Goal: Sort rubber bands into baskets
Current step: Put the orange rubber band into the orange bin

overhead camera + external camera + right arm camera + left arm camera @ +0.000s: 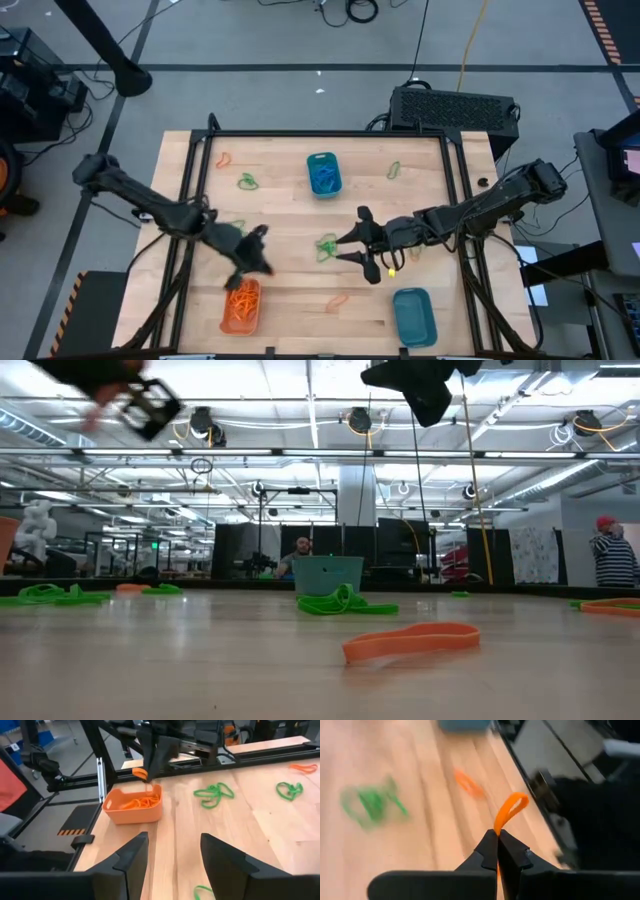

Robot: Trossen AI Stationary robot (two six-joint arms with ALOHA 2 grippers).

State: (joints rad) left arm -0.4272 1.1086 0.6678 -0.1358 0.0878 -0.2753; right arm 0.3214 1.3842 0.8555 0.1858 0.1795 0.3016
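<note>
My left gripper (256, 250) hangs over the far end of the orange basket (240, 306), shut on an orange rubber band (510, 809). The right wrist view shows that band (140, 772) above the basket (133, 806), which holds several orange bands. My right gripper (352, 246) stands open above the table's middle, next to a cluster of green bands (327, 247), with nothing between its fingers (131, 854). One teal basket (322, 172) stands at the far middle, and another (413, 315) stands near the front right. My left gripper pinches the orange rubber band between its two fingertips (491, 845). A narrow loop of the band (506, 817) sticks out past the tips. The band is lifted clear of the table, above the orange basket.
Loose bands lie on the wooden table: an orange one (337, 300) near the front, green ones (247, 181) (393, 170) and an orange one (222, 160) toward the far side. A black frame rail (195, 180) borders the table. People show in the room beyond (612, 555).
</note>
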